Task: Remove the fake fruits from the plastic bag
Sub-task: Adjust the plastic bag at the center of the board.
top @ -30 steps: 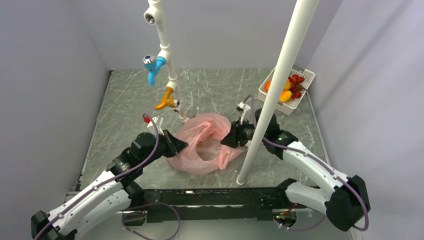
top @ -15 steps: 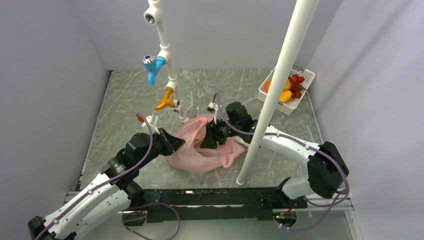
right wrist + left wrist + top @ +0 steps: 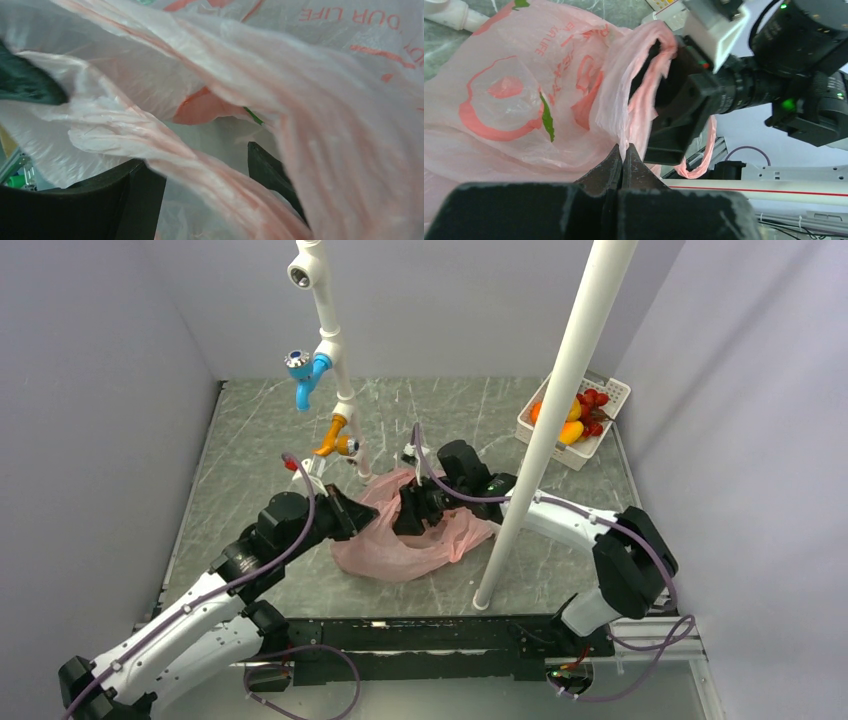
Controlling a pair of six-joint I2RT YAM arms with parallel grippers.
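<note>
Plastic bag (image 3: 400, 545): one, pink, mid-table.
Basket (image 3: 613, 390): one, white, far right.
In basket: one orange fruit (image 3: 536, 410), two yellow fruits (image 3: 571, 431), one red bunch (image 3: 594, 400); pole hides part.
Fruit inside bag: count unclear.
Arms: two, with left gripper (image 3: 355, 515) and right gripper (image 3: 408, 512).
White pole (image 3: 560, 410): one.
Pipe stand (image 3: 325, 310): one, left of centre, carrying one blue tap (image 3: 305, 375) and one orange fitting (image 3: 330, 440).

Overhead and wrist close-ups, common bag (image 3: 385, 555)
</note>
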